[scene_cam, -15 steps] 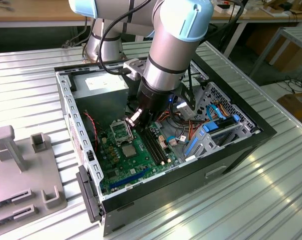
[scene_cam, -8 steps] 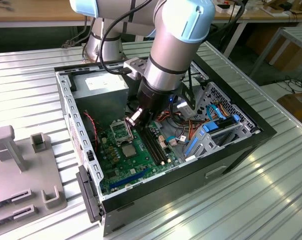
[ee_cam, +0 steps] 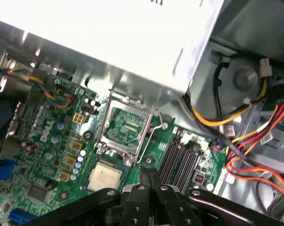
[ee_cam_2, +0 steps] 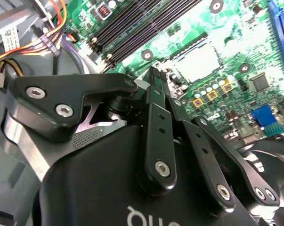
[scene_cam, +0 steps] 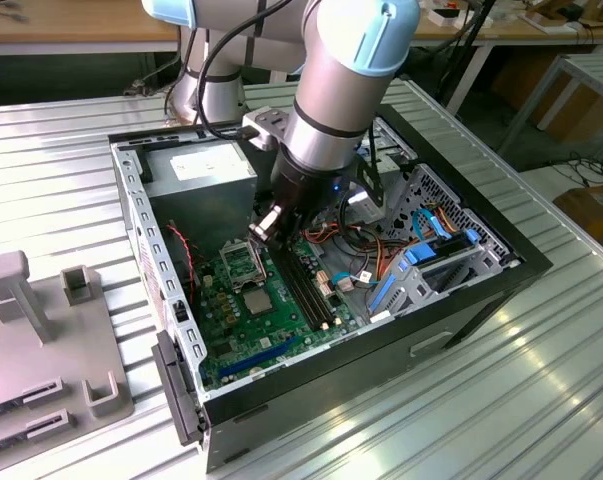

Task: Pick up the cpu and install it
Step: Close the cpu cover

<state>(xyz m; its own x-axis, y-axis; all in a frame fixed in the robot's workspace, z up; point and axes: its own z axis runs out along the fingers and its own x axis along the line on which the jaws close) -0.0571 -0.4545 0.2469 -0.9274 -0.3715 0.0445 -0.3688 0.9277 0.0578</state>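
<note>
Gripper (ee_cam: 149, 173) has its jaws pinched right together, with nothing between them as far as both wrist views go. It hangs over the green motherboard (ee_cam: 43, 129) inside the open PC case (scene_cam: 141, 240), tips near the black memory slots (ee_cam: 177, 162). The cpu (ee_cam: 104, 176) (the pale silvery-tan square) lies flat on the board, just beside the flipped-open metal socket frame (ee_cam: 125, 126) and apart from the fingers. Yellow, red and black wires (ee_cam: 255, 141) run on the far side of the slots.
</note>
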